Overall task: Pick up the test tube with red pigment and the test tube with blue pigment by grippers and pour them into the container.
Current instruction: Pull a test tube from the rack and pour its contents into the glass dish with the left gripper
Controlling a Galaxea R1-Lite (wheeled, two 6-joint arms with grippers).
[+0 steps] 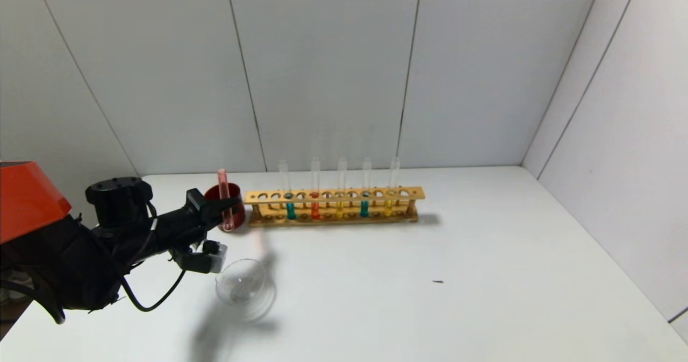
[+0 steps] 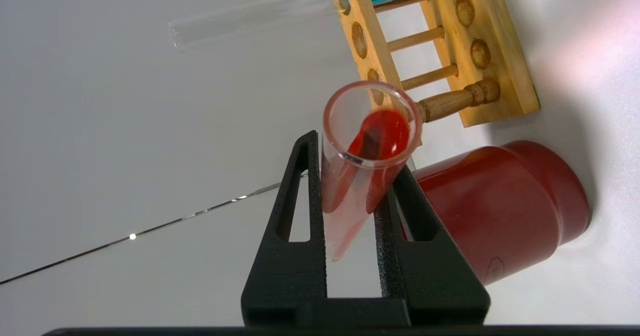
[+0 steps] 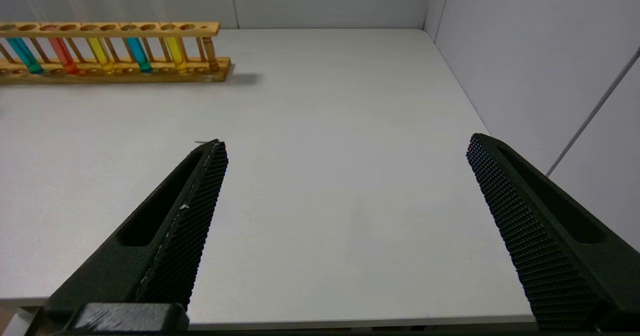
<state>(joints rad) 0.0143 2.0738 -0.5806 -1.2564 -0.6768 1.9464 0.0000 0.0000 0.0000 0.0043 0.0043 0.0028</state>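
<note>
My left gripper (image 1: 228,207) is shut on the test tube with red pigment (image 1: 223,190) and holds it tipped, off the table, in front of the dark red cup (image 1: 234,192). In the left wrist view the tube (image 2: 350,196) sits between the black fingers (image 2: 300,216), with red liquid at its bottom and pink-stained walls. The clear glass container (image 1: 244,289) stands on the table in front of that gripper. Two test tubes with blue pigment (image 1: 290,210) (image 1: 364,207) stand in the wooden rack (image 1: 333,195). My right gripper (image 3: 347,144) is open and empty over the near right of the table.
The rack also holds another red tube (image 1: 315,210) and two yellow tubes (image 1: 339,209). The red cup (image 2: 500,206) stands just off the rack's left end (image 2: 500,91). Grey walls close the back and the right side. A small dark speck (image 1: 438,282) lies on the table.
</note>
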